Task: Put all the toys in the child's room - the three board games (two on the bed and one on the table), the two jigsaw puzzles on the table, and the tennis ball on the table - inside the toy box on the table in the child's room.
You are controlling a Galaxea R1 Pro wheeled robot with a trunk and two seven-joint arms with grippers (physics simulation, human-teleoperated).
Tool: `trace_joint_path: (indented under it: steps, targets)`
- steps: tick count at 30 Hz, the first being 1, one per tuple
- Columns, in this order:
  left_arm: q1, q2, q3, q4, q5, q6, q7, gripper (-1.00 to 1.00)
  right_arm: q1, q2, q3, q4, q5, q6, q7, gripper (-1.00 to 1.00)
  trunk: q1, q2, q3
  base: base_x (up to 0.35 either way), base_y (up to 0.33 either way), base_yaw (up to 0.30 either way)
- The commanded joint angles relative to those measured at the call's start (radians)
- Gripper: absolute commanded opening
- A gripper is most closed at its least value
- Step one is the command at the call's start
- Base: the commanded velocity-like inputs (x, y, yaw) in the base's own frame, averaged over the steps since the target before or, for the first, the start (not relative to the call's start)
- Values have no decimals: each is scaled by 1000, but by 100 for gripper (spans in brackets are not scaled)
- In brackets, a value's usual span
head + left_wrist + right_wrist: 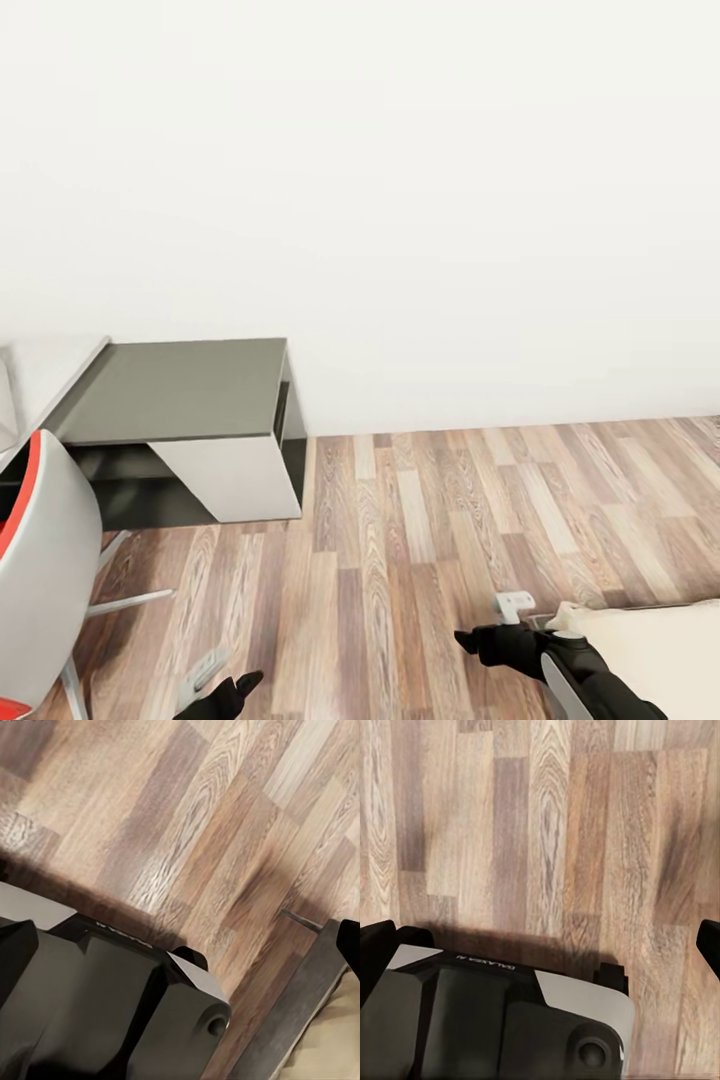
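Against the white wall [400,180], the table's lower dark grey wing [180,390] stood at the head view's left, its pale top [50,370] beside it. Bare plank floor [420,540] spread between it and the bed's beige corner [660,650]. Left gripper [235,692] and right gripper [480,640] hung low, holding nothing; whether either was open, I couldn't tell. A white chair [45,570] stood nearby.

white wall [400,150], brown wood-plank floor [450,530], dark grey table wing [180,390]
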Motion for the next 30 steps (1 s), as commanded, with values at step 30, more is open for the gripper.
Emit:
trace_joint_path:
  steps: [30]
  targets:
    - [-4, 1, -2, 33, 8, 4, 2, 100, 2, 29, 97, 17, 27, 21, -51, 100, 1, -2, 46, -268, 0, -17]
